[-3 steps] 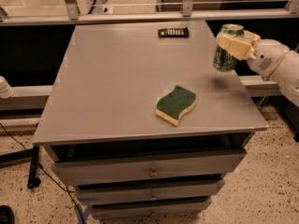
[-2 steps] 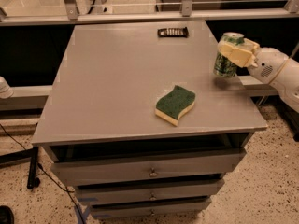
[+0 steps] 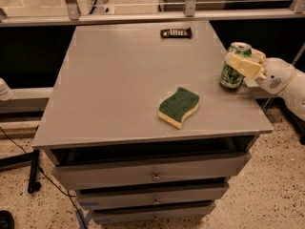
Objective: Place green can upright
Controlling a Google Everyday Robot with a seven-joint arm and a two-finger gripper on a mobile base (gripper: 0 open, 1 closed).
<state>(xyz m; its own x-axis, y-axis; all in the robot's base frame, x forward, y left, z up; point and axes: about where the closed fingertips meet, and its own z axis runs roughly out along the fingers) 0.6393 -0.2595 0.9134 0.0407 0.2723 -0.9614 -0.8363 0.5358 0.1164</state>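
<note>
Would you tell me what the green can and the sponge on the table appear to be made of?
The green-and-white patterned drink can, in the cream pincer near the right edge of the grey table, looks like thin aluminium: shiny silver rim. The green-topped yellow sponge looks like soft foam under a matte scouring layer.

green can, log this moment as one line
gripper: opening around green-and-white aluminium can | can: upright, at right edge of grey table | green-topped yellow sponge: apart, mid-table
</note>
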